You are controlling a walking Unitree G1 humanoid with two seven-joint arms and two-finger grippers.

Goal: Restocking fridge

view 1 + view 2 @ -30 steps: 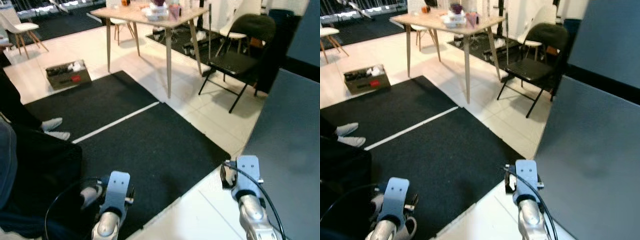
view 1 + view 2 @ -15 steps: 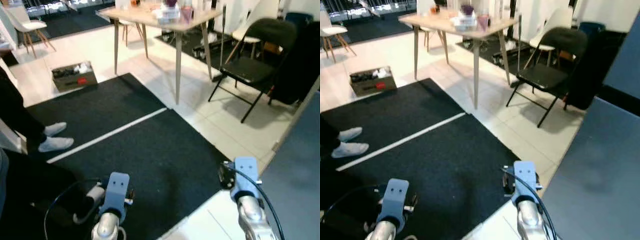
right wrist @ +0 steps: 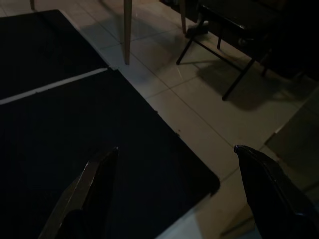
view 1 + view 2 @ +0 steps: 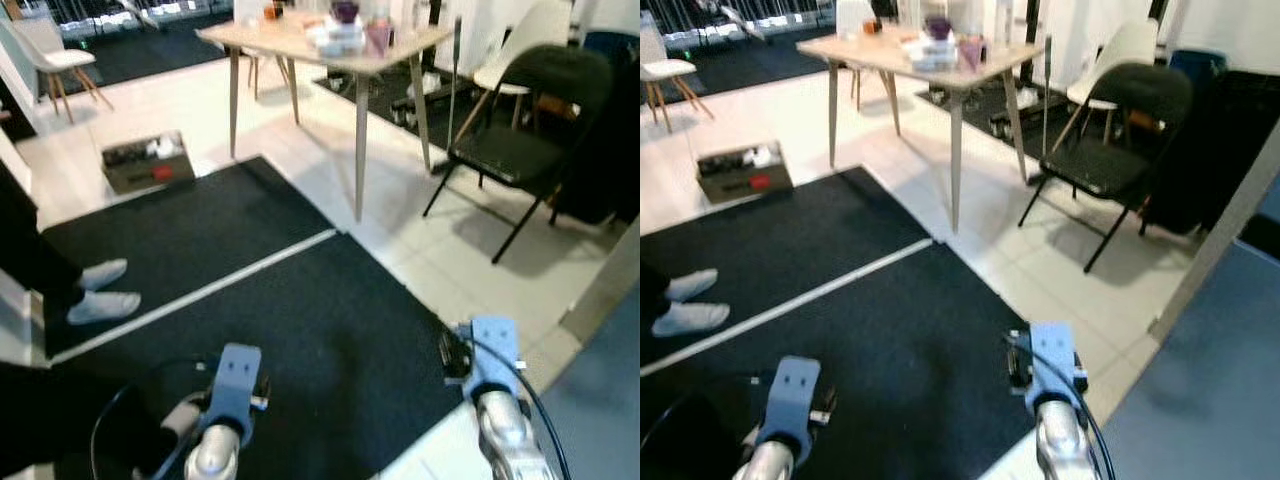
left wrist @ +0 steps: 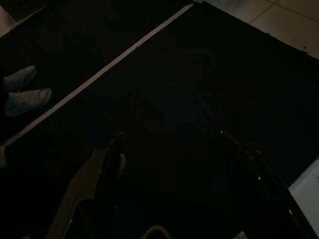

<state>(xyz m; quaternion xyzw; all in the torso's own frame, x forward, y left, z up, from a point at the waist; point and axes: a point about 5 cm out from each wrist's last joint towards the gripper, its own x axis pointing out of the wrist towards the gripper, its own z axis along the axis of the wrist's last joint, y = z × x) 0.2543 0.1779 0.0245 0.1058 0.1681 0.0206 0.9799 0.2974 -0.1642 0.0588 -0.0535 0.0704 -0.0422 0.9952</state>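
Two spread, empty end effectors: left (image 5: 172,137) over mat (image 5: 199,74), right (image 3: 174,149) near tile.

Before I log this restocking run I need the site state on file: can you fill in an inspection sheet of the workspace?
Surface: black floor mat with a white stripe, on pale tile.
Job's things: grey fridge panel at the robot's right; no stock seen.
Clutter: cardboard box of items on the tile.
Tools: left tool open, empty, over the mat; right tool open, empty, over the mat's edge.
Cables: black cable looped along the right wrist.
Surroundings: wooden table holding dishes, black folding chair, a person's feet on the mat.
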